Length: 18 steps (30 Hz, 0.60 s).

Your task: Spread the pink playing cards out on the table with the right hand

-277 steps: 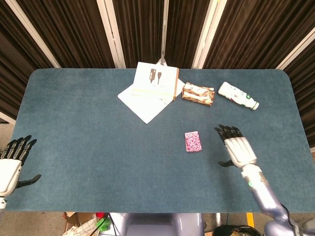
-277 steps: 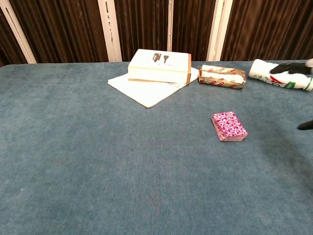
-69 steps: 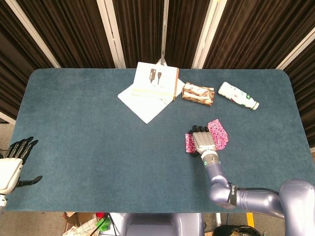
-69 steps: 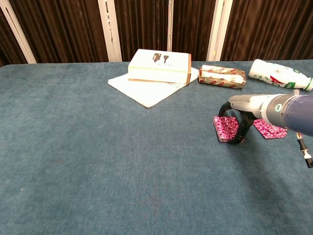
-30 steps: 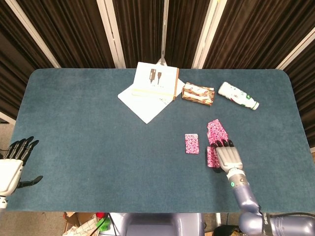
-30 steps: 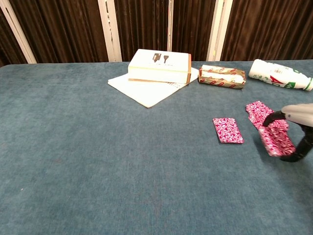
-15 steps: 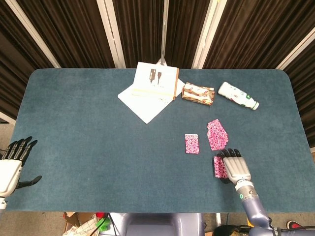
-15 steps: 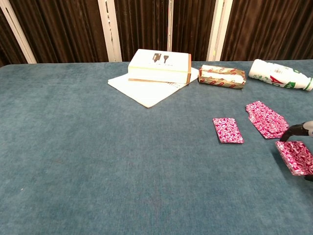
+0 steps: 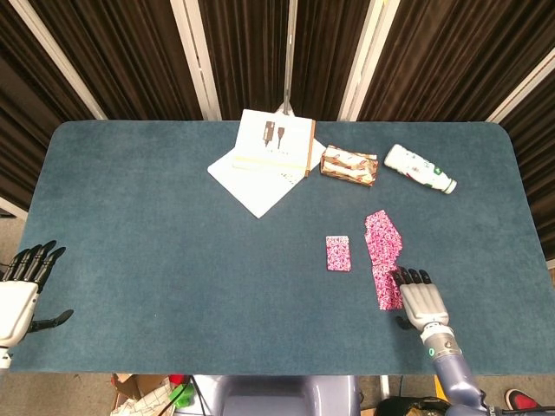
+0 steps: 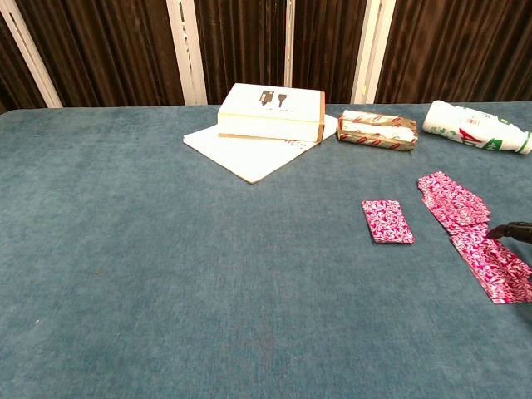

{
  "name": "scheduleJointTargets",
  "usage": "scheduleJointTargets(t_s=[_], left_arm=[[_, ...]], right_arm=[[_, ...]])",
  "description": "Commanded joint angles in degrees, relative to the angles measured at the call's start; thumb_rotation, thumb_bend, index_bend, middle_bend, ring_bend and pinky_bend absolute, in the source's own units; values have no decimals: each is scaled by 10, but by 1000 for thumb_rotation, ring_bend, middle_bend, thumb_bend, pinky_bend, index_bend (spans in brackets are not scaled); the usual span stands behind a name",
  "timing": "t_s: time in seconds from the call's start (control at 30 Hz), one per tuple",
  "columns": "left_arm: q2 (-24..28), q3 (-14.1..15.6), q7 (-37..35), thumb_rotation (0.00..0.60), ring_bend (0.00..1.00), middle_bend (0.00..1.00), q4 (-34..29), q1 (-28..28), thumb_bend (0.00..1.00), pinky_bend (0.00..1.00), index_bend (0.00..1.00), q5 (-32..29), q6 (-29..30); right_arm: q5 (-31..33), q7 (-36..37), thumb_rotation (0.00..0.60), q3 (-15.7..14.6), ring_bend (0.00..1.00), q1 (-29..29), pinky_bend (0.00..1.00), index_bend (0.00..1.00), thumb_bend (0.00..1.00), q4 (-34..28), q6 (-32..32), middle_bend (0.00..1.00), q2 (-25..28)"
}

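Observation:
A small stack of pink playing cards (image 9: 338, 252) (image 10: 387, 221) lies flat right of the table's middle. To its right, more pink cards lie fanned in a strip (image 9: 384, 256) (image 10: 470, 229) running toward the front edge. My right hand (image 9: 422, 300) rests palm down just right of the strip's near end, fingers straight and apart, holding nothing. Only a dark fingertip (image 10: 517, 229) of it shows at the right edge of the chest view. My left hand (image 9: 19, 293) hangs open off the table's front left corner.
At the back of the blue table (image 9: 156, 234) a white box (image 9: 276, 141) lies on a sheet of paper (image 9: 251, 184). A wrapped snack bar (image 9: 349, 165) and a white bottle (image 9: 419, 168) on its side lie to the right of them.
The right hand carried cards off the stack to the right and toward the front, leaving a fanned strip, then let go, its fingertips still over the cards' edge. The left hand has not moved.

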Motion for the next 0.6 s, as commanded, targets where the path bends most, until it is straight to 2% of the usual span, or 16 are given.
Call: scheduleJointTargets(t_s=[0.03, 0.2, 0.37, 0.5, 0.6], left_arm=[[0, 0, 0, 600, 0, 0, 0, 0, 0, 0, 0, 0, 0], [1, -1, -1, 600, 0, 0, 0, 0, 0, 0, 0, -2, 0], [4, 2, 4, 600, 0, 0, -1, 4, 0, 0, 0, -1, 1], [21, 12, 20, 600, 0, 0, -23, 14, 0, 0, 0, 0, 8], [18, 12, 42, 600, 0, 0, -21, 18, 0, 0, 0, 5, 15]], right_arm=[[-10, 3, 600, 2, 0, -3, 0, 0, 327, -7, 2, 0, 8], [-59, 18, 600, 4, 0, -15, 0, 0, 326, -31, 24, 0, 40], [-145, 64, 600, -1, 0, -45, 0, 0, 327, -45, 65, 0, 85], [-238, 114, 600, -13, 0, -84, 0, 0, 327, -15, 123, 0, 113], [-320, 169, 600, -25, 0, -131, 0, 0, 326, 41, 198, 0, 116]])
